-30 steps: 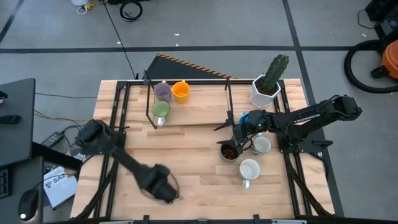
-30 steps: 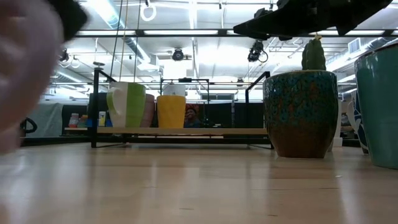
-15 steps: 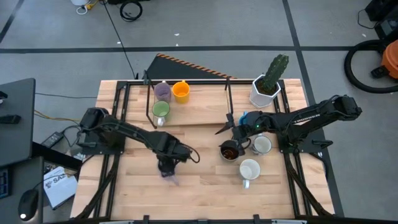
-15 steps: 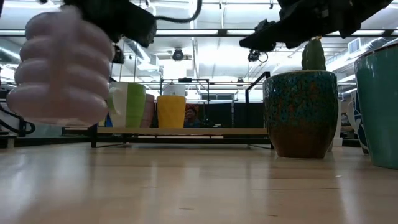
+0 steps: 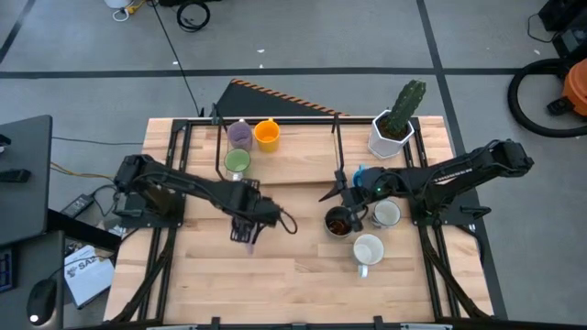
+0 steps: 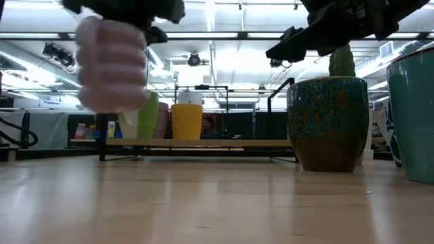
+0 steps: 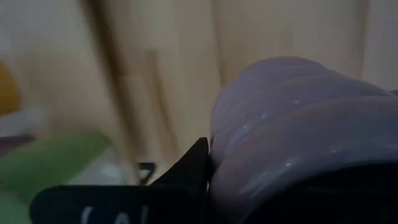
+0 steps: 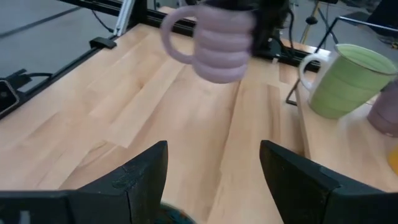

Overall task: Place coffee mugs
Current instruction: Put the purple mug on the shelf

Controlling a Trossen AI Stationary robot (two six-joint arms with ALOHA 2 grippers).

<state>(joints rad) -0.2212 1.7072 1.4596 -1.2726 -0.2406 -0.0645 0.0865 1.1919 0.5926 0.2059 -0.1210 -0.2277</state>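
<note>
Left gripper (image 5: 246, 223) clamped on a ribbed purple mug (image 8: 221, 42), carried clear of the tabletop near table centre, about 6 o'clock of the green mug (image 5: 237, 162). The grip is on the rim side; the handle sticks out free in the right wrist view.

Right gripper (image 5: 341, 206) has its fingers spread wide with nothing between them, hovering over the dark brown mug (image 5: 337, 222), with 2 white mugs (image 5: 368, 249) at its 4 o'clock.

Step as I read it: carry the purple mug to the raised board (image 5: 293, 156) at 12 o'clock, where the second purple mug (image 5: 239, 135), orange mug (image 5: 267, 135) and green mug stand.

How to do it well:
- Keep it level and lifted above the board's front edge.
- Set it down in the bare stretch at 3 o'clock of the green mug; don't clip that mug's handle.
- Release only once it is seated.

Room: open wood at 6 o'clock; black frame rails (image 5: 174, 156) bound the board at 9 and 3 o'clock. The cactus pot (image 5: 393, 133) is well apart.
</note>
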